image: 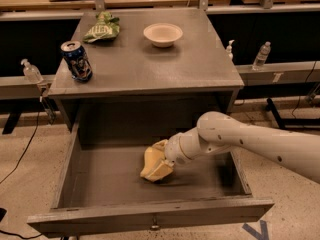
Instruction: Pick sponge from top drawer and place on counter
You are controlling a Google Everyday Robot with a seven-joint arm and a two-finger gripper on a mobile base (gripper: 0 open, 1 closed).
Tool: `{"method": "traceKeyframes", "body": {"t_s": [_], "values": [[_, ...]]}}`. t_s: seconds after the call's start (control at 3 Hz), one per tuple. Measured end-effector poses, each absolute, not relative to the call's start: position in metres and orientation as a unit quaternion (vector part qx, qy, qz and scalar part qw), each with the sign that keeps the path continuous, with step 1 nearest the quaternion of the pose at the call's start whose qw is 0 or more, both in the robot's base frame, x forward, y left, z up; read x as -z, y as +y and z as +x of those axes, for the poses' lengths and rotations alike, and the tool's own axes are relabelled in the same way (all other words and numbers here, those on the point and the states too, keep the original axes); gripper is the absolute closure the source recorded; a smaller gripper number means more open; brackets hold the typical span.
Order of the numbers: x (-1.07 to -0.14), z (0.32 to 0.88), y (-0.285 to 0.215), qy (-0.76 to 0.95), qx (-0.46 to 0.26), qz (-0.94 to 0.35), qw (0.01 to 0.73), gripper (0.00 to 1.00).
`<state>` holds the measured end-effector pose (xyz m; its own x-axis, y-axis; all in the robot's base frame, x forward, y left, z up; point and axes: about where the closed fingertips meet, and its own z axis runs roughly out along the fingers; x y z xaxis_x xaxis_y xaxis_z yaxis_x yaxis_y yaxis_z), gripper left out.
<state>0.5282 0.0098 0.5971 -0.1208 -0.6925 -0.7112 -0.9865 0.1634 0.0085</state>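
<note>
Open top drawer [100,181] — claw [158,171] at sponge [151,155], yellow on yellow, grip unclear

End effector [156,167] low in top drawer [150,217], between its walls, below counter [150,66].

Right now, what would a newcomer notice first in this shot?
The white arm stretched from the right into the open drawer, its gripper at the pale yellow sponge inside it. Next, the counter above, carrying a soda can at left, a green bag and a bowl at the back.
</note>
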Motion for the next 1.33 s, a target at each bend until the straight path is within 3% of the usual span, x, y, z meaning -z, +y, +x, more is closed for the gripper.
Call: {"method": "traceKeyframes", "body": {"t_s": [0.33,1.0,1.33], "values": [[-0.623,0.535,0.004,0.691,-0.260,-0.591,0.324,1.00],[-0.801,0.538,-0.016,0.572,-0.224,-0.643,0.457,1.00],[-0.851,0.558,-0.024,0.539,-0.224,-0.657,0.477,1.00]]}}
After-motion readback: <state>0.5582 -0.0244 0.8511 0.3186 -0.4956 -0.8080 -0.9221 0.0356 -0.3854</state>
